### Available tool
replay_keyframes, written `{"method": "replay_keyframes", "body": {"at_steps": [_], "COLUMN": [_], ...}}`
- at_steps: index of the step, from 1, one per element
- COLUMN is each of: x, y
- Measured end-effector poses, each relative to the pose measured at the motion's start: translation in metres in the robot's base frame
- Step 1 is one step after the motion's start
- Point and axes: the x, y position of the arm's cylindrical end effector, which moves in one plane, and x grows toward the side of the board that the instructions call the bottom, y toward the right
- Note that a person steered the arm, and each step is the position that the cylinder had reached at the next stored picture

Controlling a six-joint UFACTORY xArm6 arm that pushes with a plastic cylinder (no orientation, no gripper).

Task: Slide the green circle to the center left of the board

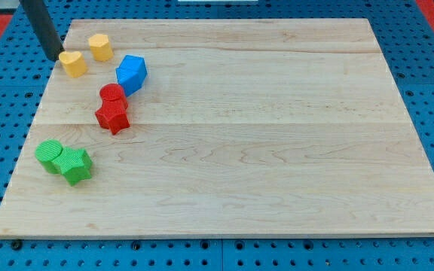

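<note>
yellow blocks point(73, 63) 2 | red blocks point(113, 117) 2 | green blocks point(75, 165) 2 | blue blocks 2 | my tip point(57, 57) beside yellow | no hand

green circle point(49, 155) just left of green star point(76, 165), touching | my tip point(56, 56) just left of yellow heart point(73, 64)

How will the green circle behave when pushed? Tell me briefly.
The green circle is squat and flat-bottomed, so it will probably slide on the smooth wooden board rather than tip. Its round side may let my tip slip off-centre. It touches the green star, which could get dragged along.
</note>
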Motion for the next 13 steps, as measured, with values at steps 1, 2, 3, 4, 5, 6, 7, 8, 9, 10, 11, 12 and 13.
{"method": "replay_keyframes", "body": {"at_steps": [1,2,3,4,5,6,7,8,9,10,11,12,13], "x": [0.008,0.011,0.035,0.132,0.23,0.279,0.287,0.276,0.252,0.224,0.198,0.176,0.164], "y": [0.027,0.031,-0.014,-0.018,-0.02,-0.013,0.035,0.037,0.037,0.036,0.036,0.036,0.036]}}
